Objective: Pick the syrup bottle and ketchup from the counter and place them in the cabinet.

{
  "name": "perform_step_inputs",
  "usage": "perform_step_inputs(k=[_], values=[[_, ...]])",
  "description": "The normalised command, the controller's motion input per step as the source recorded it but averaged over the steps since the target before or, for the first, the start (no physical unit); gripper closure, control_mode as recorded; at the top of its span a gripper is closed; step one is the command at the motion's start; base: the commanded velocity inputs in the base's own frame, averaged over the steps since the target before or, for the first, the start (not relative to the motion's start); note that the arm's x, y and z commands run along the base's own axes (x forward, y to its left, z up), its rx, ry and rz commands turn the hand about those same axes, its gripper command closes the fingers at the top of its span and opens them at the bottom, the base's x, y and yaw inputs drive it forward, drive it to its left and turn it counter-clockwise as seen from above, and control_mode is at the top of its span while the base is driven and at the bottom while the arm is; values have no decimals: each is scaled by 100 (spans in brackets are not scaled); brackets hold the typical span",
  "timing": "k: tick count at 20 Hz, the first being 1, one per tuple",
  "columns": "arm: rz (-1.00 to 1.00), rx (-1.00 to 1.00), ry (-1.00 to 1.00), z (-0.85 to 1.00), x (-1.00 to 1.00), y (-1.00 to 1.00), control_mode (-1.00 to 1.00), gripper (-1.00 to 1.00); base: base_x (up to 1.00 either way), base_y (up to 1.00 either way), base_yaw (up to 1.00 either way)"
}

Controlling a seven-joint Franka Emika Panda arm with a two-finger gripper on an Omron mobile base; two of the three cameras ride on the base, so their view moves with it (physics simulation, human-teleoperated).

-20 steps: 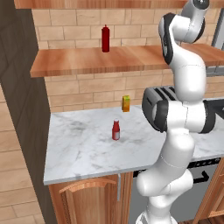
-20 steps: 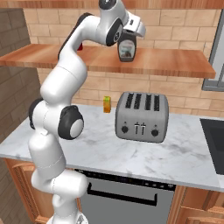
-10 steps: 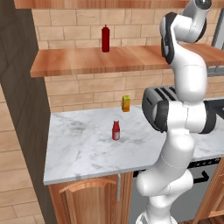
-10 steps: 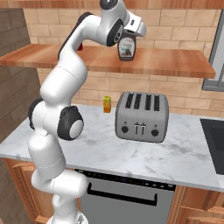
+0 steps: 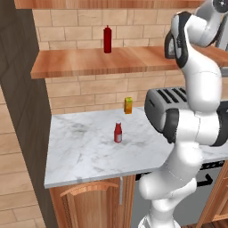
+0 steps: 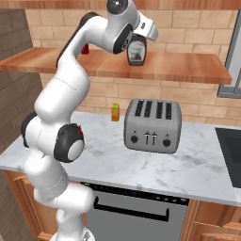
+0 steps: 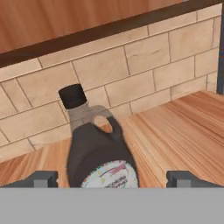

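The syrup bottle (image 7: 101, 157), dark brown with a black cap and pale label, stands on the wooden cabinet shelf (image 7: 183, 127) against the tan brick. My gripper (image 7: 113, 179) is open, one fingertip on each side of the bottle and clear of it. From the right base view the syrup bottle (image 6: 136, 52) stands on the cabinet shelf (image 6: 188, 70) just under my gripper (image 6: 137, 43). The ketchup (image 5: 118, 132), small and bright red with a white cap, stands upright on the marble counter (image 5: 80, 147), far below and left of the hand.
A taller dark-red bottle (image 5: 107, 38) stands on the shelf to the left. A silver toaster (image 6: 152, 125) sits on the counter below the hand, and a small yellow box (image 5: 128, 105) stands by the back wall. A stove edge (image 6: 230, 148) lies at the right.
The jaws have spread wider around the syrup bottle, which stays standing on the shelf. The arm has drawn back a little.
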Motion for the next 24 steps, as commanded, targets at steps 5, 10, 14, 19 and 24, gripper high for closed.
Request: perform_step_inputs(k=[5,10,14,19,24], values=[[8,0,-10,-28,-100,-1,-100,-100,0,0,0],[12,-4,-5,-96,-99,6,-100,-100,0,0,0],[12,-7,0,-100,-100,24,-100,-100,0,0,0],[11,-12,3,-100,-100,46,-100,-100,0,0,0],[9,-11,3,-84,-100,82,-100,-100,0,0,0]])
